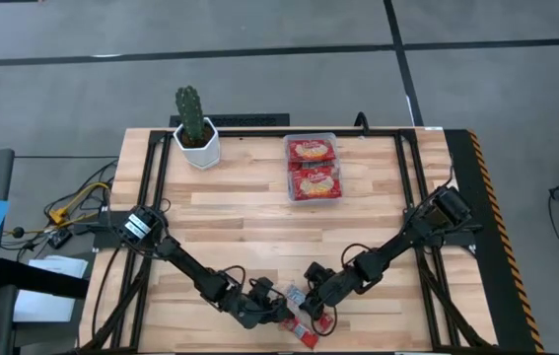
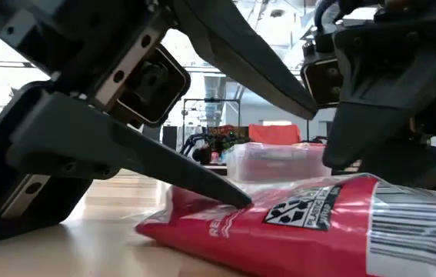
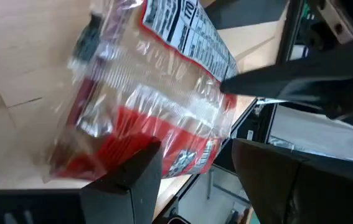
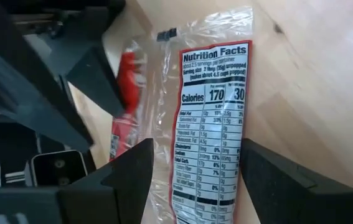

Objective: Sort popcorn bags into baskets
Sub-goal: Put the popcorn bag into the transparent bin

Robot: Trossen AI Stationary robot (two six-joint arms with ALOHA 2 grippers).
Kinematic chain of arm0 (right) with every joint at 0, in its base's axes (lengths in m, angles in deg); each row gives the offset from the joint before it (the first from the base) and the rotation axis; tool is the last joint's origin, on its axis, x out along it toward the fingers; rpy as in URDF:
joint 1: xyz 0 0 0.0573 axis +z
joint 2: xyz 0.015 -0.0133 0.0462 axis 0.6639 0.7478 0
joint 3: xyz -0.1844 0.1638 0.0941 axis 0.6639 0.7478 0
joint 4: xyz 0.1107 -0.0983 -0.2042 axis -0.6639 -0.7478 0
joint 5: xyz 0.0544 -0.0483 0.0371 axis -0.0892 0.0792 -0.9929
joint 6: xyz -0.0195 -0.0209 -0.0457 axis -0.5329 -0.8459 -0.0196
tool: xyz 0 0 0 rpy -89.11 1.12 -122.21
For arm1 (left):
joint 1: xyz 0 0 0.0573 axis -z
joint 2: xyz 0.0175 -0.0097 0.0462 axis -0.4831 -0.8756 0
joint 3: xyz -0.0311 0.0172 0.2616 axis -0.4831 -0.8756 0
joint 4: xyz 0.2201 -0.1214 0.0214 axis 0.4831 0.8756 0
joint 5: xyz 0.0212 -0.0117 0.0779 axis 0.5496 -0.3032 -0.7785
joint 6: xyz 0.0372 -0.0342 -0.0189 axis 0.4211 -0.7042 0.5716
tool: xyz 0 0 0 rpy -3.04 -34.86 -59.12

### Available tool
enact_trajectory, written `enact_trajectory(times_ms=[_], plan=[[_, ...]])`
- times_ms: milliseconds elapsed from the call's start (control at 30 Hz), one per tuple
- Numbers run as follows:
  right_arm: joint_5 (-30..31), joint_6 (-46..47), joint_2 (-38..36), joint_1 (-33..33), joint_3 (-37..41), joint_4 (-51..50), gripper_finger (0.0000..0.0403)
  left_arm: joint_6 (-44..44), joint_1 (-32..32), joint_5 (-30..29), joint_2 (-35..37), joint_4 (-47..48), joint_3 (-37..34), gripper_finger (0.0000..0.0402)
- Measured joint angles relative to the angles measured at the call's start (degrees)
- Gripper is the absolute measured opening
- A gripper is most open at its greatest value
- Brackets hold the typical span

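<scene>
One popcorn bag (image 1: 305,329), red with a clear wrap and a white nutrition panel, lies flat near the table's near edge (image 2: 302,223). Both grippers are low over it, facing each other. My left gripper (image 1: 275,312) is part shut at the bag's left end (image 3: 157,99). My right gripper (image 1: 312,299) is open, its fingers either side of the label end (image 4: 210,124). The clear tray (image 1: 287,170) at the far side holds two red packets (image 1: 314,166). Other bags are out of view. My left gripper has the tip of one finger (image 2: 229,196) resting on the bag's red end (image 2: 202,219), slanting down from the table's left; its other finger stands clear above. The bag lies flat on the table. My right gripper straddles the bag; whether its fingers touch it I cannot tell.
A white pot with a cactus (image 1: 197,146) stands at the far left of the table, left of the tray. Dark frame rails (image 1: 409,177) run along the table's sides. Bare wood lies between the tray and the grippers.
</scene>
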Motion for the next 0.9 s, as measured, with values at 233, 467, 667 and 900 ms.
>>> enact_trajectory(times_ms=[233, 467, 667, 900], plan=[[-0.2, -4.0, -1.7, -3.9, -0.4, -1.7, 0.0260, 2.1, -2.1, 3.8, 0.3, 0.1, 0.0, 0.0185], [-0.4, -10.3, -9.0, -7.0, -0.4, -10.5, 0.0260, 1.9, -3.7, 3.8, 0.4, 1.3, 0.1, 0.0185], [3.9, -11.6, -21.0, -6.9, -0.4, -27.8, 0.0260, 1.9, -5.4, 3.8, 0.4, 2.0, 0.1, 0.0185], [9.4, -8.0, -27.9, 1.6, -0.4, -33.7, 0.0260, 5.1, -6.8, 5.5, 0.4, 2.2, 0.1, 0.0185]])
